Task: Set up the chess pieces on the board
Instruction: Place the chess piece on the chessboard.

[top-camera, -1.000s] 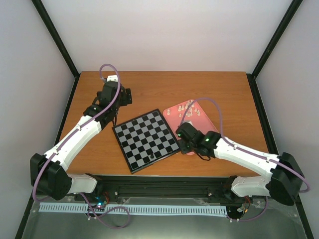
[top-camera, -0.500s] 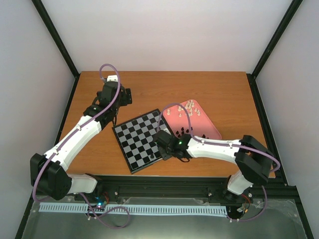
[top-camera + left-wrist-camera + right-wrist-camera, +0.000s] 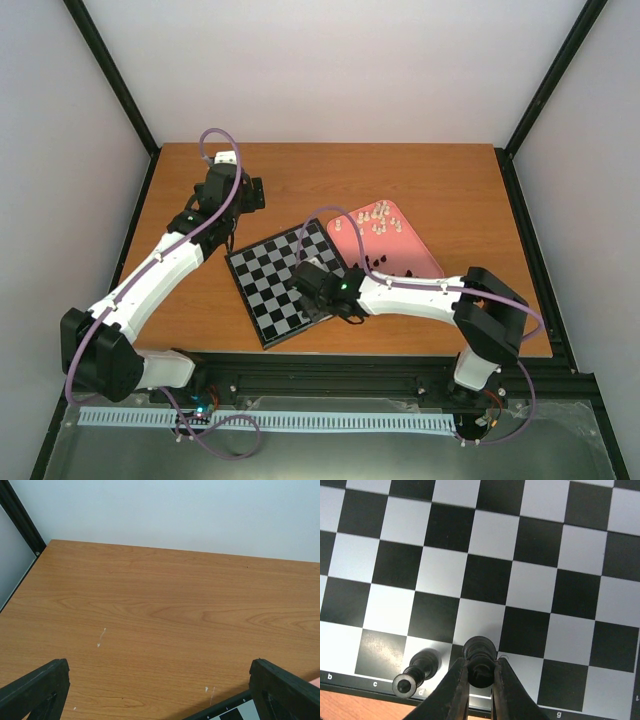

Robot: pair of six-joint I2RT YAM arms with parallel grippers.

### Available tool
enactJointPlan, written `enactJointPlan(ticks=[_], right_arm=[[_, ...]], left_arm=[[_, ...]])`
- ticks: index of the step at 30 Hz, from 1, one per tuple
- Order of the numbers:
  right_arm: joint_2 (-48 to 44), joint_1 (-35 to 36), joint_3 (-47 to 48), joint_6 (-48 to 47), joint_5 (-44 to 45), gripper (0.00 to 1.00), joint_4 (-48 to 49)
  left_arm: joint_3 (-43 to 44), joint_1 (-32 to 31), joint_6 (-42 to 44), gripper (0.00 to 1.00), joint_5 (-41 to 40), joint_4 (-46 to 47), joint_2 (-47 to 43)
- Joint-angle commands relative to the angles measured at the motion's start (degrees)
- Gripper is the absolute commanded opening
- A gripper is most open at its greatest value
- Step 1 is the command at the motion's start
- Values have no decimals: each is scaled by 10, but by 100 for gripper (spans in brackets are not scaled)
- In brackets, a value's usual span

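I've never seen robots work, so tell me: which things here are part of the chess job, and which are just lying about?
Job: board, black piece in right gripper, second black piece standing on the board, cream and black pieces on pink tray.
Just about: wooden table, open left gripper.

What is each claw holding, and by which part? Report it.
The right claw pinches a black chess piece by its upper part, one finger on each side. The left claw is open and holds nothing.
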Motion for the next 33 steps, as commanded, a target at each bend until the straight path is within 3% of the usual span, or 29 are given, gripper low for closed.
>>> enactJointPlan(ticks=[1,33], right_arm=[[16,16,17,1,10,6,-18],[36,36,28,15,38,6,-42]], left_arm=[[6,-4,10,100,-9,2,-12],[6,-4,12,100,-10,3,-12]])
